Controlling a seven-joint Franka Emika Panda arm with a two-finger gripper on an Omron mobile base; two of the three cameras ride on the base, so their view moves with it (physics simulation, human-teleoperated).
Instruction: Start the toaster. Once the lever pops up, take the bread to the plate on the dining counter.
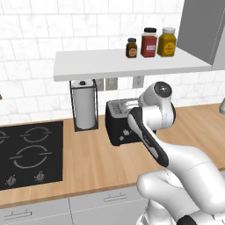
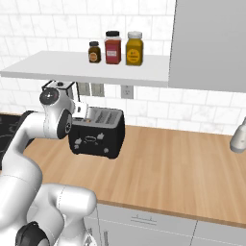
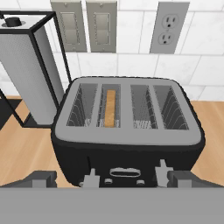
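Wide apart stand the two tips of the pincer [image 3: 112, 178], empty, low in the hand view, just in front of the black face of the toaster [image 3: 127, 131] and spread about as broad as the toaster itself. That view looks down on the silver-grey top and shows the bread [image 3: 110, 108] standing on edge in the second slot from the left (the other three slots show bare wire). From the two base views the slice cannot be made out: the left one shows the toaster's end and front partly behind the white arm, the right one its knobbed front. Both set the toaster on the wooden bench [image 1: 92, 162], beside the paper-towel holder [image 1: 84, 105], under a white shelf [image 1: 127, 61] bearing three jars. A black hob [image 1: 28, 151] lies to the left.
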